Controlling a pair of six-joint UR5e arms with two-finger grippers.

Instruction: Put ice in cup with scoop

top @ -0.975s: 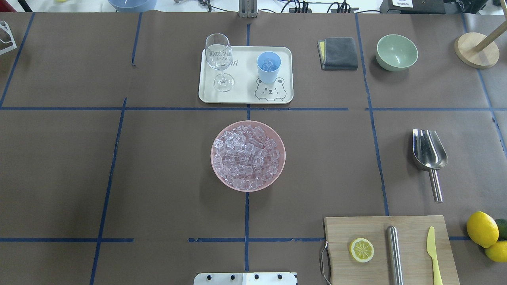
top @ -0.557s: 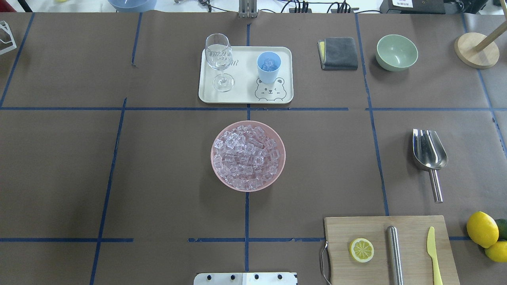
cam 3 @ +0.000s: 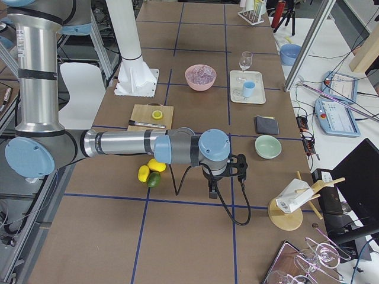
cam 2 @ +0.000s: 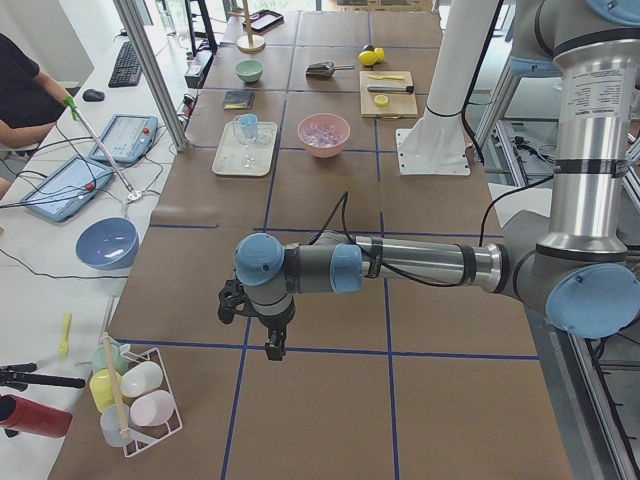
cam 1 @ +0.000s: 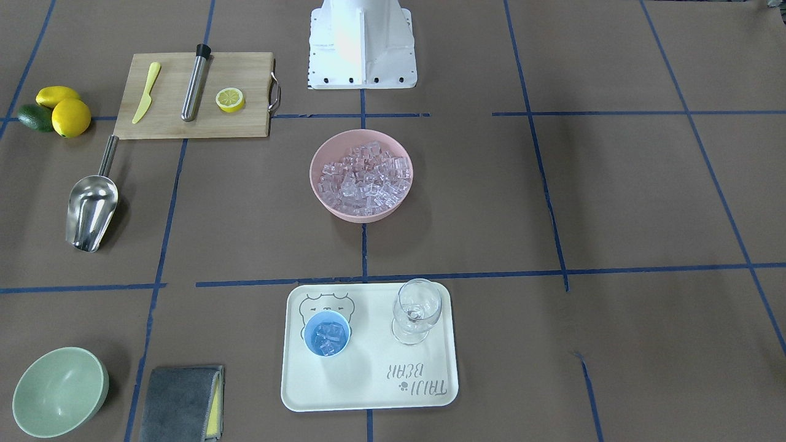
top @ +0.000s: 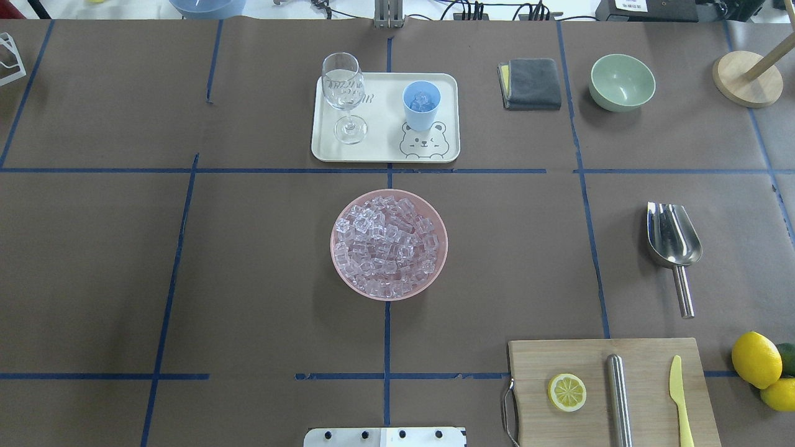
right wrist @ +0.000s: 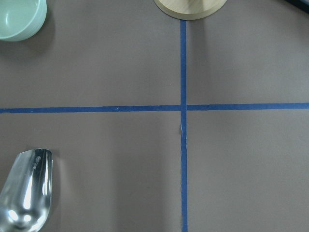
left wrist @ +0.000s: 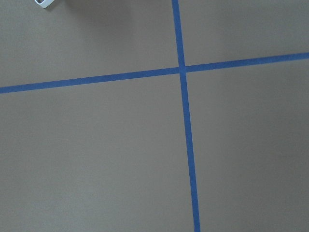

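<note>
While the scoop [top: 674, 234] is sitting on the robot's right of the pink bowl [top: 334, 251] of ice [top: 388, 242] and the cup [top: 422, 115] beyond it, the left hand [cam 2: 272, 349] and right hand [cam 3: 213, 192], spread or pressed together I cannot tell, are probably risking rolling the thin handle [top: 683, 292] if pinching off-centre.

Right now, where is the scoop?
In the overhead view the scoop lies at the right, just beyond the cutting board, its handle pointing toward the board.

overhead: high, forward-down | front: opposite, steep | sides: table [top: 248, 261] ends | wrists: close, downward | overhead+front share: tray [top: 385, 127]
</note>
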